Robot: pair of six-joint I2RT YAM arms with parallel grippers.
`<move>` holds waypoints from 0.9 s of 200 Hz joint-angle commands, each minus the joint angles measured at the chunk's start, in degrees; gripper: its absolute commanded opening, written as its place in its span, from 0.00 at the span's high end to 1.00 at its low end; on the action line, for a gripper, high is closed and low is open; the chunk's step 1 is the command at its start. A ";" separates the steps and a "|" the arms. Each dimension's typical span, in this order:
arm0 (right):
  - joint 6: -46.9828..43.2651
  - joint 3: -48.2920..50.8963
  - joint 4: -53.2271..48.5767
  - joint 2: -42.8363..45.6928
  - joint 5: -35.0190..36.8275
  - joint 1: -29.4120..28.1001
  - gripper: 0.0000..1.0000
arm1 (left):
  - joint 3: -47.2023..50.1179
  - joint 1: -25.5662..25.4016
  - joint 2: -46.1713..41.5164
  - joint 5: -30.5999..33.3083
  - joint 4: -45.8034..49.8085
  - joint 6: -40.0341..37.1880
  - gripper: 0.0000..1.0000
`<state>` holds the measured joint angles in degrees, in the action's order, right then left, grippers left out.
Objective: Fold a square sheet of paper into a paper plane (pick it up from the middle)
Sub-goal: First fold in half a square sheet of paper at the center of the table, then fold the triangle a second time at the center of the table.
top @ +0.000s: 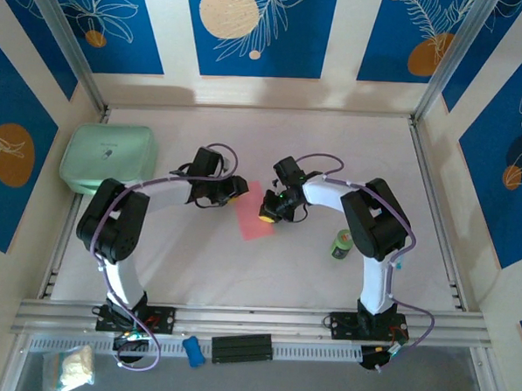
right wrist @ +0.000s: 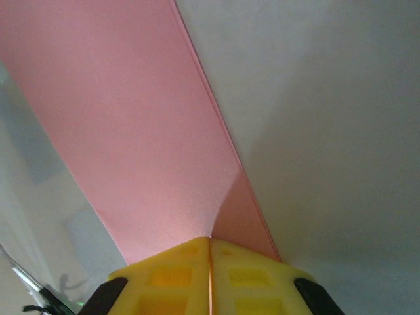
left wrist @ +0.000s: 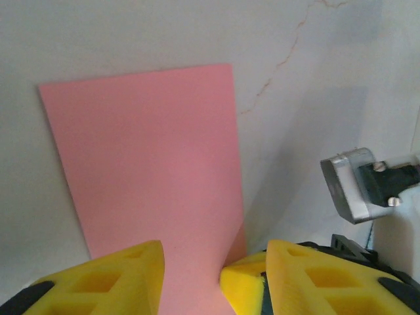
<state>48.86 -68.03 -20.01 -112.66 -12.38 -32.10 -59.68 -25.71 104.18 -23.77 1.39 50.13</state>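
Your R gripper [right wrist: 210, 244] presses on the paper [left wrist: 144, 157] near its edge, jaws fully closed; L gripper [left wrist: 215, 252] half-open above paper, empty. Hold it taut, press crease w/o dragging.

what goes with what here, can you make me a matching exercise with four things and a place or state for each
Things:
1 mint-green case
2 green can
3 left gripper
4 right gripper

Places or states:
a jaws shut, pressing on the pink paper
b far left of the table
c jaws apart above that paper
d standing on the table beside the right arm

Pairs: 1-b, 2-d, 3-c, 4-a
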 commanded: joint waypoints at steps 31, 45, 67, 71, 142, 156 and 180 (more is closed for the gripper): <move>5.71 2.48 2.56 1.65 1.98 -0.38 0.92 | -5.13 -0.39 5.79 0.00 1.12 -0.76 0.59; 3.40 1.65 3.08 3.44 -0.12 0.53 0.90 | -6.15 -0.39 6.56 0.38 2.16 -1.81 0.61; 0.50 1.82 4.31 6.78 -3.56 1.66 0.80 | -7.52 -0.39 7.81 0.40 2.90 -2.55 0.64; 0.11 2.12 4.48 7.41 -4.26 1.75 0.78 | -7.71 -0.39 7.98 0.39 2.92 -2.58 0.64; 0.97 9.59 -0.07 13.54 -4.40 2.91 0.65 | -6.60 -0.37 9.06 1.09 1.96 -1.13 0.67; 0.80 10.03 -1.01 13.30 -4.53 2.96 0.64 | -6.35 -0.38 9.24 1.29 1.85 -1.02 0.67; 0.36 10.19 -2.20 12.27 -5.11 2.90 0.64 | -6.06 -0.32 9.98 2.23 2.62 -1.35 0.68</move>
<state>49.52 -58.06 -19.53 -99.66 -15.46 -29.41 -66.59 -25.80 112.62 -23.16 2.57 49.06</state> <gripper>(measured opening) 0.358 0.325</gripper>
